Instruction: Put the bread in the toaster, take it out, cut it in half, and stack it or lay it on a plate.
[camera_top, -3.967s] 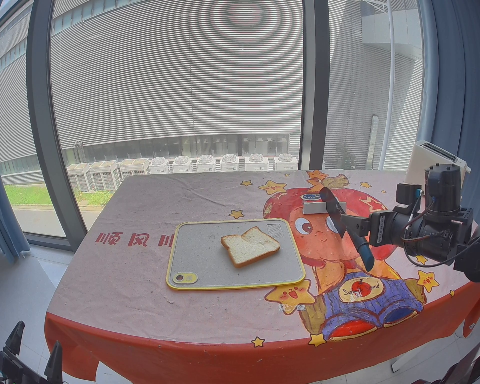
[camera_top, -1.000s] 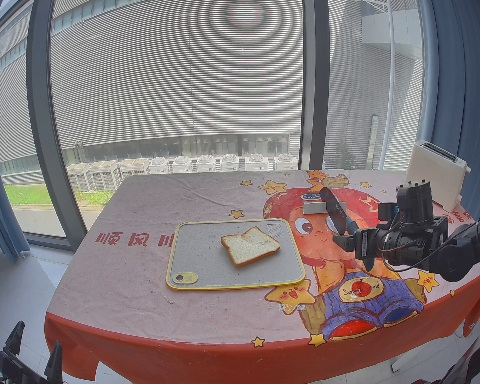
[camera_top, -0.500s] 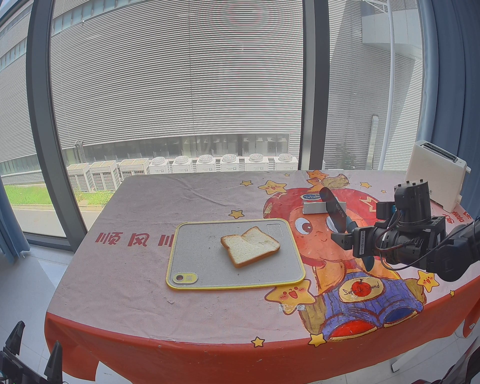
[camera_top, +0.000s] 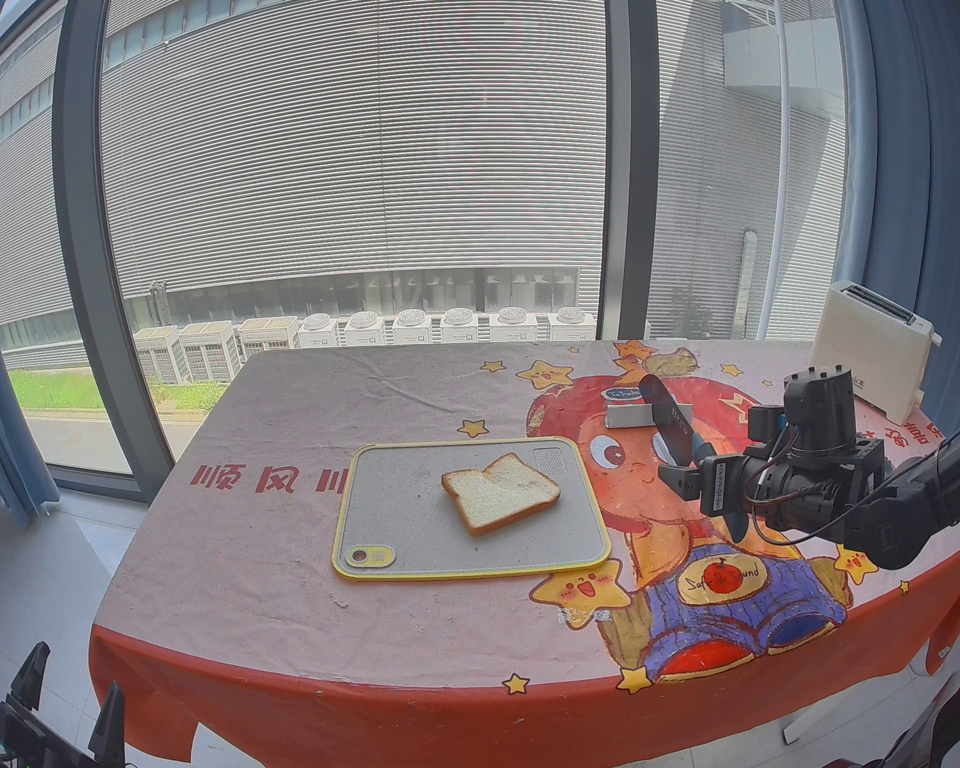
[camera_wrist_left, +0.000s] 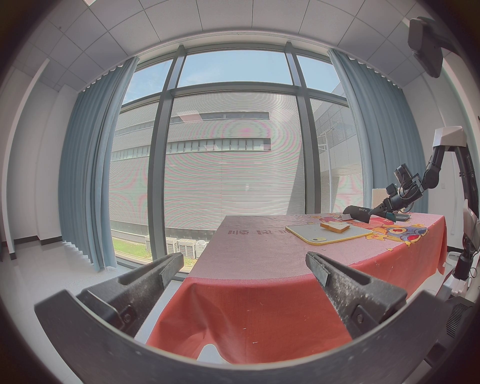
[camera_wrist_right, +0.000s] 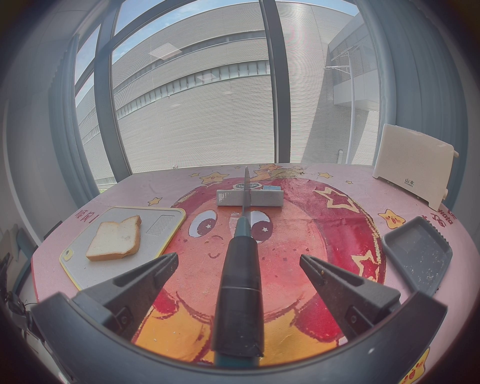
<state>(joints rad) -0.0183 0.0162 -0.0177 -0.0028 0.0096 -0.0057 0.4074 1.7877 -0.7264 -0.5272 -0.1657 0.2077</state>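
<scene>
Well left of the cutting board (camera_top: 400, 500), the left gripper (camera_wrist_left: 243, 260) hangs spread and empty; the bread (camera_top: 500, 490) lies flat on the board; right of it, the right gripper (camera_wrist_right: 239, 259) straddles the handle of the knife (camera_top: 668, 420), jaws unclosed, so gripping it for cutting seems next.

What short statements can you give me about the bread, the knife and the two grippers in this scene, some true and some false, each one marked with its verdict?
1. The slice of white bread lies on the grey cutting board with a yellow rim. True.
2. The bread is cut in two halves. False: it is one whole slice.
3. The right gripper is shut on the black-handled knife. False: its fingers stand open, one on each side of the handle.
4. The white toaster stands on the table to the right of the knife. True.
5. The left gripper holds the bread. False: it is off the table, with open fingers.
</scene>
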